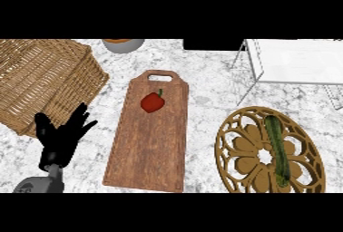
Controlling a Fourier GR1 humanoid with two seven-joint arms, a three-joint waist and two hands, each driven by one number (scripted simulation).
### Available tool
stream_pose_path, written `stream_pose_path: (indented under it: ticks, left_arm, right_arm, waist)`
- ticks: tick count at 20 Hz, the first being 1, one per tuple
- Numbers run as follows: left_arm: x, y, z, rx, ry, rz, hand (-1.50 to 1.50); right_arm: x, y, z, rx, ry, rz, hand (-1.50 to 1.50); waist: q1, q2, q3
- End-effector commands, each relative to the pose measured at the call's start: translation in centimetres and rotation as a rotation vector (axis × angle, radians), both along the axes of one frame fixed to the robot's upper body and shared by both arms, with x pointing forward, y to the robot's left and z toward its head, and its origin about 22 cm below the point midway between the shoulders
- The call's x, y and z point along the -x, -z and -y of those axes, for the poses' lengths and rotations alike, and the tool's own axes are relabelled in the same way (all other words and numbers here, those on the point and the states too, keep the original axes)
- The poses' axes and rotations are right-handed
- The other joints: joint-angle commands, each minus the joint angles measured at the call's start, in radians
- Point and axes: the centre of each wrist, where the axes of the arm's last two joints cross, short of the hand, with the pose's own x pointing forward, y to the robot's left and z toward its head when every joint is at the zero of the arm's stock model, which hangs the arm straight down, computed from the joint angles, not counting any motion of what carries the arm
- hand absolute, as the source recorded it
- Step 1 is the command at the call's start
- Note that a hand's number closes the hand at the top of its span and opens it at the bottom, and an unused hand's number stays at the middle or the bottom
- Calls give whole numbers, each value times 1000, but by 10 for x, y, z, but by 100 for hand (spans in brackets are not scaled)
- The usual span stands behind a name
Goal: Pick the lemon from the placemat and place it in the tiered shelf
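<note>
A round carved wooden placemat [236, 136] lies at the lower right of the head view. On it rests a long green vegetable [276, 152], lying lengthwise; I see no lemon anywhere. The white tiered shelf [298, 63] stands at the upper right, its thin legs reaching toward the placemat. My left hand [60, 138] rests at the lower left with its fingers up and spread, open and holding nothing, far from the placemat. My right hand does not show.
A long wooden cutting board [150, 149] lies in the middle with a red pepper [153, 102] on its upper part. A wicker basket [40, 77] fills the upper left, just above my left hand. A grey bowl [122, 44] sits at the back.
</note>
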Motion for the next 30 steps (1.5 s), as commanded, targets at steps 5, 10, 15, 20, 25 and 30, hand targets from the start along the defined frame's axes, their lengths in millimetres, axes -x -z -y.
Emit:
stream_pose_path:
  ticks: [5,10,15,20,25,30]
  left_arm:
    - [0,5,-16,5,-9,-68,0]
    - [-7,15,14,1,7,-59,0]
    - [12,18,1,7,-3,-58,0]
    - [-5,0,-11,-3,-16,-72,0]
    - [-2,-11,-5,-2,-1,-53,0]
    - [17,11,0,8,-1,-60,0]
  right_arm:
    - [-40,22,-2,82,-19,-5,150]
    - [-65,28,1,62,-3,11,150]
    - [-75,51,21,62,7,21,150]
    - [-86,55,12,38,-47,65,150]
    - [-101,65,-5,48,-63,48,150]
    - [-86,46,25,141,-38,10,150]
  waist:
    - [-6,2,-4]
    - [-1,6,-4]
    - [1,4,-4]
    - [-4,3,-4]
    - [4,3,-3]
    - [-1,2,-4]
